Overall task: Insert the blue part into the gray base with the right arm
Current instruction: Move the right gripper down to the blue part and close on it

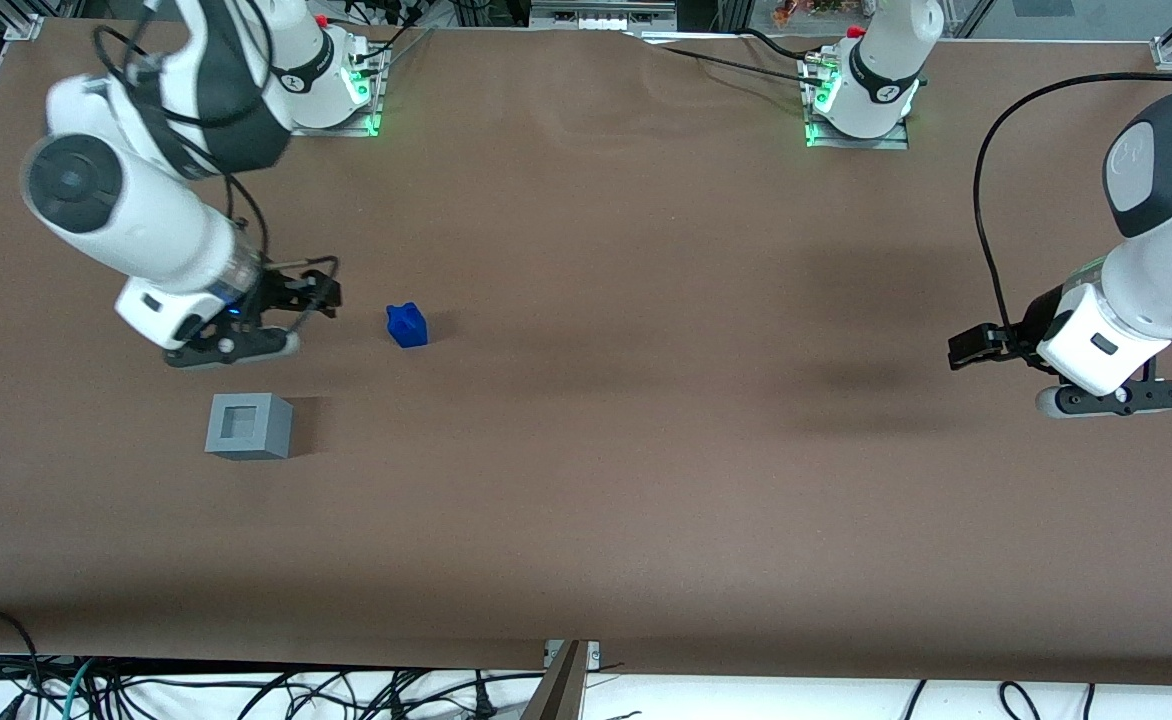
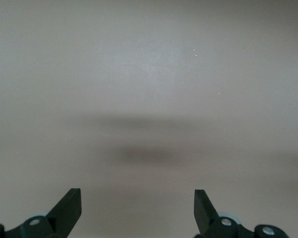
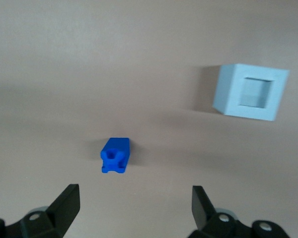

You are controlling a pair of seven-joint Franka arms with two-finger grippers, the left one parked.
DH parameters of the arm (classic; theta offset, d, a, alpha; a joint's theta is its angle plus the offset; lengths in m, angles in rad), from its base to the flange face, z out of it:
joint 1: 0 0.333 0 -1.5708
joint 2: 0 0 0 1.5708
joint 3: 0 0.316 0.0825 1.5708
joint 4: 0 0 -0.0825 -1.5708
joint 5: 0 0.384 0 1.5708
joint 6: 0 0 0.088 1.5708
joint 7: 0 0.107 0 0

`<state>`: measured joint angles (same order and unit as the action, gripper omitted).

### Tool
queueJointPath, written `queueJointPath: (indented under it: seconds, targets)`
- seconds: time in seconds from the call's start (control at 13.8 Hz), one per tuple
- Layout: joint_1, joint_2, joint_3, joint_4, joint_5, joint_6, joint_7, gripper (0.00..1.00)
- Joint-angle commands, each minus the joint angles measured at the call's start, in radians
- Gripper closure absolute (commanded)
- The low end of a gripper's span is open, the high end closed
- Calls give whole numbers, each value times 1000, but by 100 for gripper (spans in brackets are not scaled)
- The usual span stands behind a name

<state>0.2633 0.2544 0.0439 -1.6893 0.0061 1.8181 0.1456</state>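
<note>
The blue part (image 1: 407,325) (image 3: 115,155) lies on the brown table, a small bright-blue block. Nearer the front camera stands the gray base (image 1: 250,425) (image 3: 251,92), its square recess facing up and empty. My right arm's gripper (image 1: 318,292) (image 3: 135,202) hovers open above the table, beside the blue part on the working arm's side and apart from it. Nothing is between its fingers (image 3: 67,203). The gray base sits just nearer the camera than the gripper.
The two arm bases (image 1: 336,75) (image 1: 861,85) are bolted at the table's edge farthest from the camera. The parked arm (image 1: 1096,340) hangs over its end of the table. Cables (image 1: 246,690) lie below the near table edge.
</note>
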Motion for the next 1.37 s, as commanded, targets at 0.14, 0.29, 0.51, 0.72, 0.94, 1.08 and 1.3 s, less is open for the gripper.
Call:
queueJointPath:
  seconds: [0.14, 0.29, 0.51, 0.72, 0.94, 1.08, 1.3]
  targets:
    - [51, 62, -4, -108, 9, 197, 25, 2]
    - [56, 42, 11, -235, 9, 332, 25, 2]
    - [62, 32, 27, -357, 9, 459, 25, 2]
    - [62, 34, 28, -458, 9, 559, 25, 2]
    - [71, 49, 28, -497, 6, 606, 23, 5]
    - [74, 63, 28, -495, 6, 606, 23, 19]
    - [74, 77, 27, -489, 3, 606, 22, 63]
